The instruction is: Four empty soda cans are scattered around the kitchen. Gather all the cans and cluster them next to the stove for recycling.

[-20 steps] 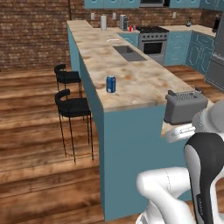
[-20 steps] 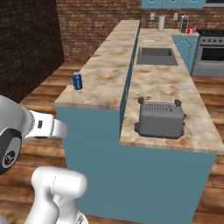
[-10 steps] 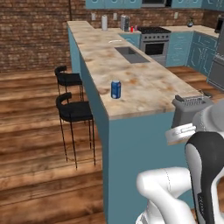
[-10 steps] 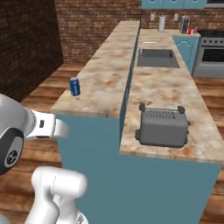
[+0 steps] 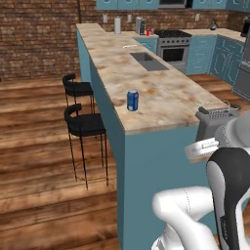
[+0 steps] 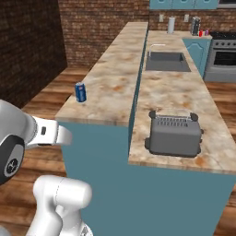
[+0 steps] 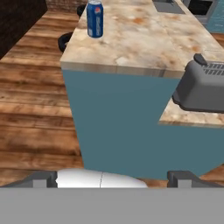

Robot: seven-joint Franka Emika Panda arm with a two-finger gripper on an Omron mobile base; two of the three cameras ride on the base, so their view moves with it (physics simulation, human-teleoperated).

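Observation:
A blue soda can (image 5: 132,100) stands upright near the end of the island's raised bar top (image 5: 112,73), by its stool-side edge. It shows again as the can (image 6: 80,92) in the right base view and the can (image 7: 95,19) at the top left of the hand view. My gripper (image 7: 113,179) is open with nothing between its fingers, well short of the island and lower than the can. The stove (image 5: 172,41) stands against the far wall, with a small red can (image 5: 147,32) on the counter to its left.
A grey toaster (image 6: 174,133) sits on the island's lower counter near its end, and a sink (image 6: 167,61) lies farther along. Two black bar stools (image 5: 83,124) stand left of the island. A paper-towel roll (image 5: 117,25) and a coffee machine (image 5: 140,25) stand at the far wall.
The whole picture has shifted, so the base has moved and the island's end has come a little closer. The blue can has not moved on the counter. The gripper has stayed open.

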